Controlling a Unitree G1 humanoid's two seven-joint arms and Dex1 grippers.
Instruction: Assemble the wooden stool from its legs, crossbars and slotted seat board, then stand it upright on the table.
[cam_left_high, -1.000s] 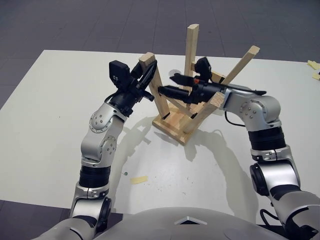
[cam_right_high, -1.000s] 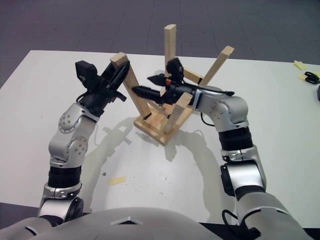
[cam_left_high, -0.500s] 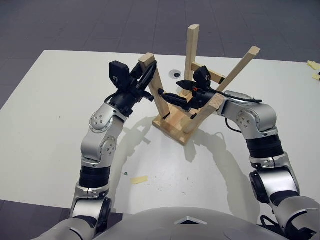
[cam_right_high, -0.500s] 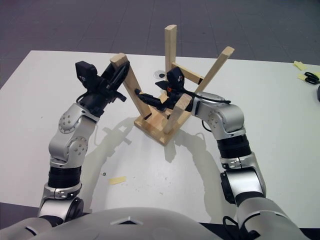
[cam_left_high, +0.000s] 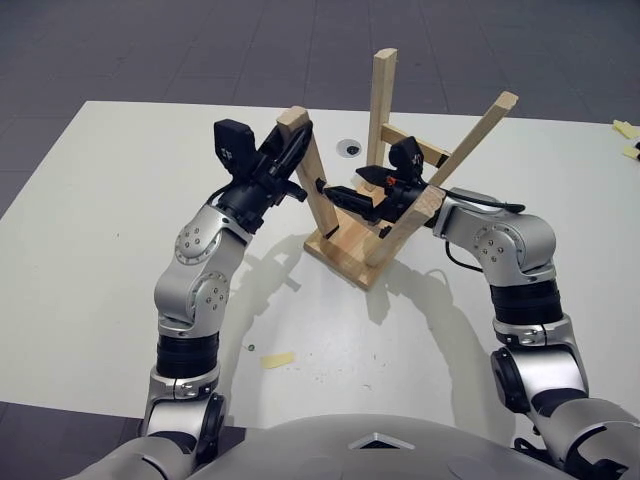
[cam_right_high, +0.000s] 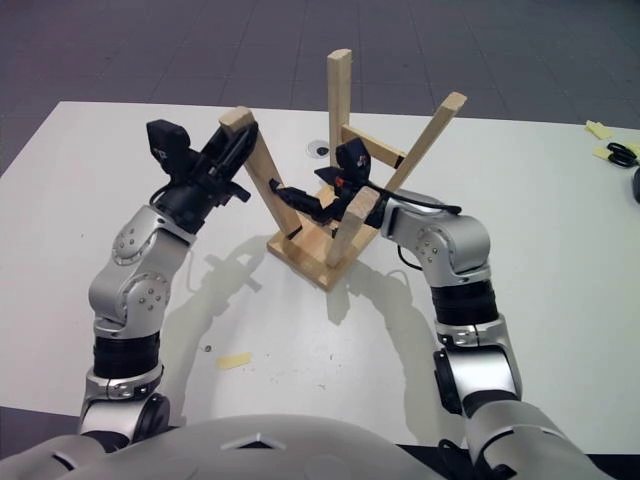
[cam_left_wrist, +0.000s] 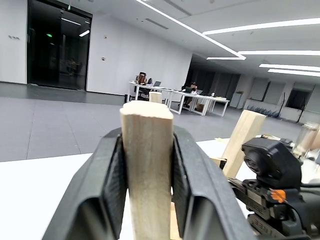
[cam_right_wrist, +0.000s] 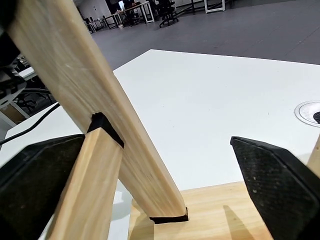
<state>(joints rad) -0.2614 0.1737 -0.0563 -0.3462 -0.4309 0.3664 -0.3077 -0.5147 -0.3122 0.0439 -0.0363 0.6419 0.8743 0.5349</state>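
Right pincer (cam_left_high: 345, 182) hemmed between legs (cam_left_high: 384, 90), crossbar (cam_left_high: 420, 147); room overhead.

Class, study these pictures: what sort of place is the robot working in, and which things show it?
Probably an open-plan office or lab hall: long ceiling light strips, rows of desks with chairs far behind, and a grey tiled floor around the white table.

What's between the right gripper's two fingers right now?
A slanted leg with a crossbar slotted into it, standing in the seat board, seen in the right wrist view.
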